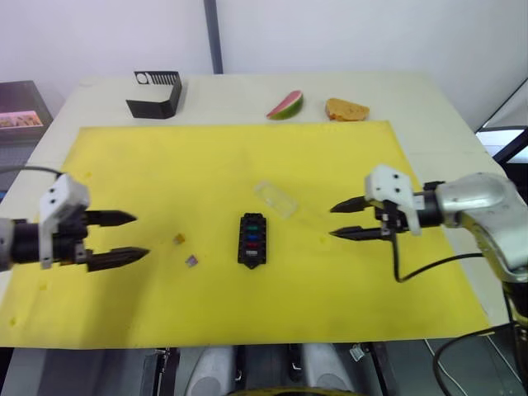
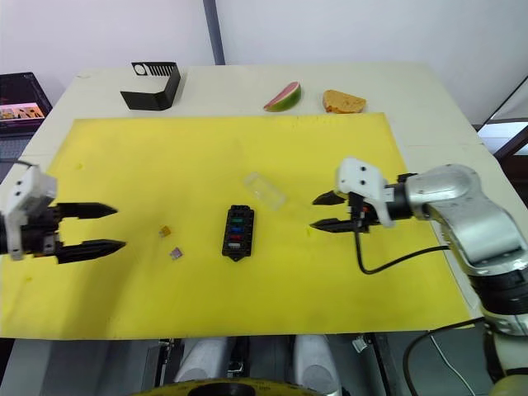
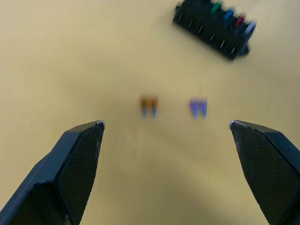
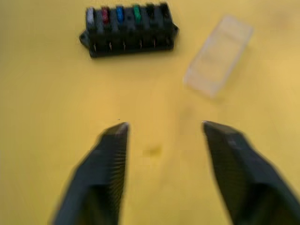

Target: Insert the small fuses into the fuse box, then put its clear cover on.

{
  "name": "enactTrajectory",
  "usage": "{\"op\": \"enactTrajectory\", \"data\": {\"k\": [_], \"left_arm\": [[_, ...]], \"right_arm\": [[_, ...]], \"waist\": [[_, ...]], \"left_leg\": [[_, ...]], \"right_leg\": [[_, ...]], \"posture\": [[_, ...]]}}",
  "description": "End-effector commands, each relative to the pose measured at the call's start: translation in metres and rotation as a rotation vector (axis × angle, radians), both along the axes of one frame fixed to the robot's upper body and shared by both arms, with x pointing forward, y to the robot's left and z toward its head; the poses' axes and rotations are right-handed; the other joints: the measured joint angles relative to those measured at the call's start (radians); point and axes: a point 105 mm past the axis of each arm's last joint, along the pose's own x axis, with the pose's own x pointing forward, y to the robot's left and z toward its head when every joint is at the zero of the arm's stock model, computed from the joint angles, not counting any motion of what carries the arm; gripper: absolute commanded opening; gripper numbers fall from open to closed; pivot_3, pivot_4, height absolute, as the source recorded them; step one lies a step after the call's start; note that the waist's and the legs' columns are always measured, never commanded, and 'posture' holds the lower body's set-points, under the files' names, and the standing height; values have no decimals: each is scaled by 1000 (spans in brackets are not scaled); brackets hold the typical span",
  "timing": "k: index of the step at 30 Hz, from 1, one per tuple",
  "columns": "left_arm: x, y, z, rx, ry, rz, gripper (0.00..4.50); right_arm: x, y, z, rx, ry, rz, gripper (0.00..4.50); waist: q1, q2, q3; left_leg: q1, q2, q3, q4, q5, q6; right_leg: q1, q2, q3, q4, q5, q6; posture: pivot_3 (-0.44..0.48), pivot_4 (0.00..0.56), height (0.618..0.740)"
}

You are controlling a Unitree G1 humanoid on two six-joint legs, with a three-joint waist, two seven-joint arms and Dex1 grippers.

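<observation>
**Two loose fuses left, both grippers empty**

The fuse box (image 1: 252, 240) lies in the middle of the yellow mat (image 1: 148, 157) with four coloured fuses already seated in it: green, blue, red and a pale grey one. Two slots at one end look empty. Two loose fuses rest on the mat between the box and the left gripper (image 1: 125, 237): an orange fuse (image 1: 178, 239) and a purple fuse (image 1: 192, 261), near each other but apart. The clear cover (image 1: 275, 198) lies just beyond the box, tilted, on the side of the right gripper (image 1: 345, 220). Both grippers hover above the mat with nothing in them, the left one's fingers spread wide and the right one's only partly open.

The next step is probably picking up one loose fuse with the left gripper. The risks lie in the size of the parts. Wide fingers closing on so small a chip could flick it away or pinch it crooked, so that its blades would not line up with the slot. The two fuses lie close enough that reaching for one may knock the other. Pressing a fuse in off-centre could push the light box across the mat.
</observation>
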Motion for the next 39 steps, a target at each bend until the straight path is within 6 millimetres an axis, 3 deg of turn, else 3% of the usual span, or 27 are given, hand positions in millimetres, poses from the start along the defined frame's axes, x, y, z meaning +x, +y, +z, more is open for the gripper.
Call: {"op": "enactTrajectory", "data": {"k": [1,4,8,12,15,19,25,31,39], "left_arm": [[-9,30,0,74,-4,68,4500],[-15,38,-4,82,10,85,4500],[-12,33,-6,74,-14,74,4500],[-1,-2,-13,-70,23,-4,4500],[12,-25,-11,-260,98,-18,4500],[33,-35,-20,-430,272,8,4500],[54,-39,-47,-572,461,74,4500],[65,-52,-61,-577,505,76,4500],[45,-69,-70,-536,587,-36,4500]], "right_arm": [[0,-20,13,-17,-57,-37,4415],[0,-36,10,-42,-56,-83,4415],[3,-42,9,-43,-66,-107,4415],[11,-7,21,41,-105,-43,4415],[9,30,30,94,-112,62,4415],[5,77,45,155,-159,201,4415],[-2,113,53,190,-184,281,4415],[-6,121,57,195,-198,287,4415],[-10,109,49,171,-176,241,4415]], "waist": [[3,0,0],[7,0,0],[8,0,0],[3,1,0],[1,1,0],[3,1,0],[3,-1,0],[9,-1,-1],[23,-1,-1]], "left_leg": [[0,0,0,0,0,0],[0,0,0,0,0,0],[0,0,0,0,-1,0],[0,0,0,0,0,0],[-1,0,0,-1,0,0],[-3,0,0,1,2,-5],[-3,-2,0,2,3,-6],[-3,-2,1,2,4,-6],[-2,-2,1,3,3,-6]], "right_leg": [[0,0,0,0,0,0],[0,-1,0,-1,0,0],[1,-2,0,-2,-1,-3],[1,-2,0,-1,0,0],[-2,-2,0,0,0,0],[-4,-1,0,3,0,0],[-3,-1,0,3,0,0],[-3,-1,0,3,0,0],[-2,-1,0,3,0,0]], "posture": [[0,150,740],[0,150,740],[0,150,740],[0,150,740],[0,150,740],[0,150,740],[0,150,740],[0,150,740],[0,150,740]]}}
